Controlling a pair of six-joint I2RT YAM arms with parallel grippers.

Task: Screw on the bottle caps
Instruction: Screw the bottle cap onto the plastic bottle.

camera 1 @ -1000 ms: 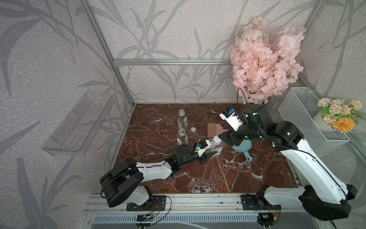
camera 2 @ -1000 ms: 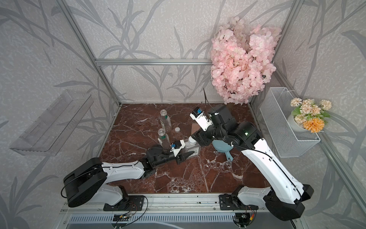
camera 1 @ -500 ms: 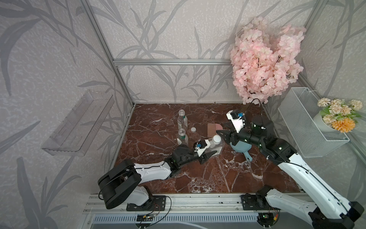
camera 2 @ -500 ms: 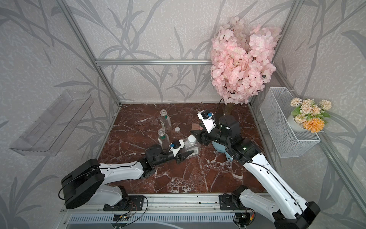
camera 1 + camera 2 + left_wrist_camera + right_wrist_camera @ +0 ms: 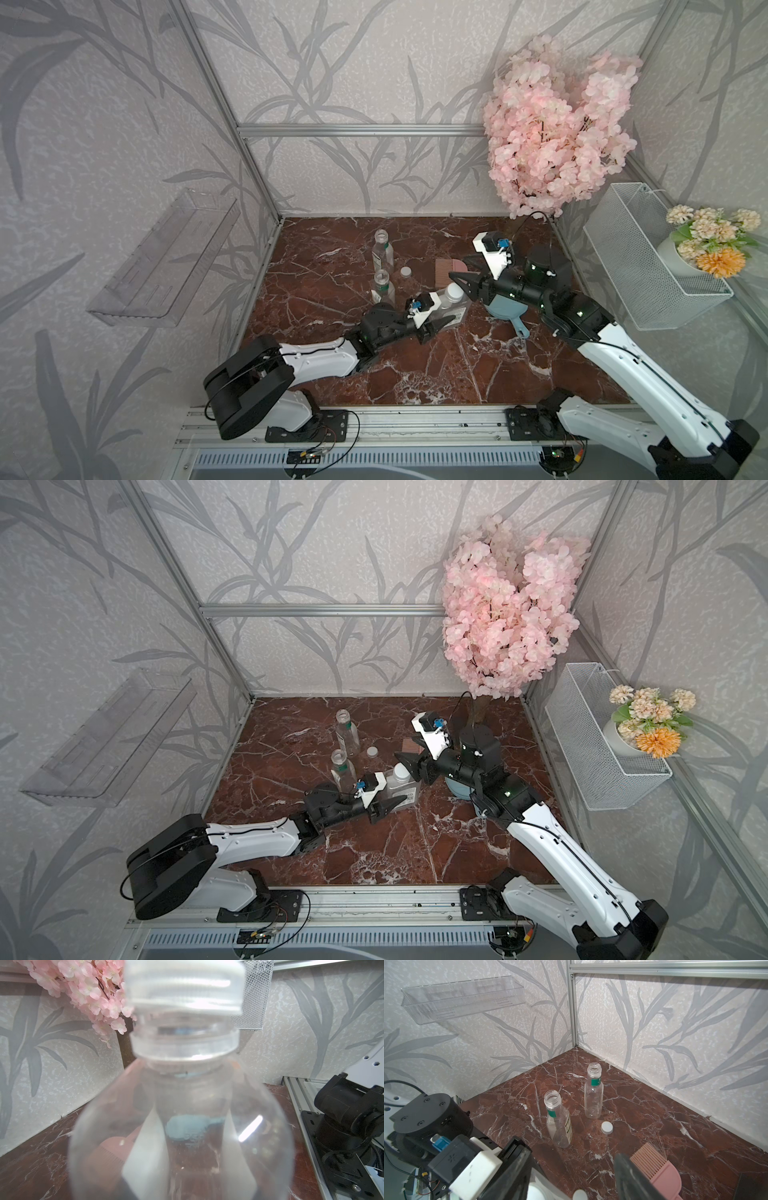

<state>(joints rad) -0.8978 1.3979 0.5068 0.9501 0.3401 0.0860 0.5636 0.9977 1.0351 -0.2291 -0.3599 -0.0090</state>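
Enclosing leaf-patterned walls (image 5: 332, 62), red marble tabletop (image 5: 415, 365)

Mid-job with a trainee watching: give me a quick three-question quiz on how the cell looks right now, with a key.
1. True or false: the two round bottles already wear caps.
2. What is the left tool clamped on? A) the pink brush B) the wide bottle C) a loose cap
3. Short answer: are the right tool's jaws apart or closed?

Key: 1 false, both necks stand open; 2 B; 3 apart.
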